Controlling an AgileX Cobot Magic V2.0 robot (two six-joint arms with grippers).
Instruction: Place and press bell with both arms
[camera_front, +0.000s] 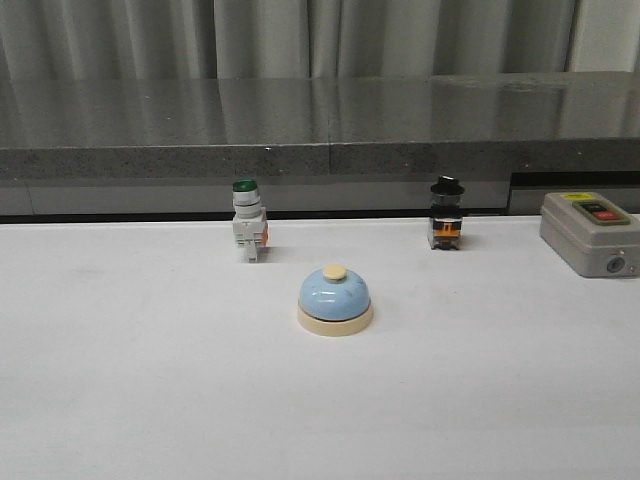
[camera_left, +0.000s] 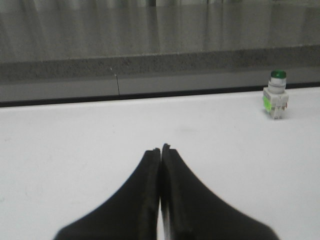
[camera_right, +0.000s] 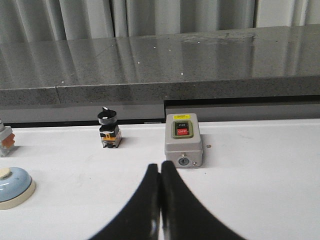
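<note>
White tabletop (camera_front: 130, 380), grey ledge behind. Light-blue dome bell with cream base (camera_front: 335, 299) sits upright, forward of green-capped white switch (camera_front: 248, 220), untouched. I read left gripper (camera_left: 160, 150), right gripper (camera_right: 160, 166) fingers pressed together, empty, parked clear for approach.

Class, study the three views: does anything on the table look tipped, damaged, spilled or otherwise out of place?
Nothing stands out. The bell, the green-capped push button, the black selector switch and the grey switch box all stand upright and apart on the white table.

Left claw (camera_left: 160, 150), right claw (camera_right: 160, 166): black, curved, tapering fingers, seemingly matte.
</note>
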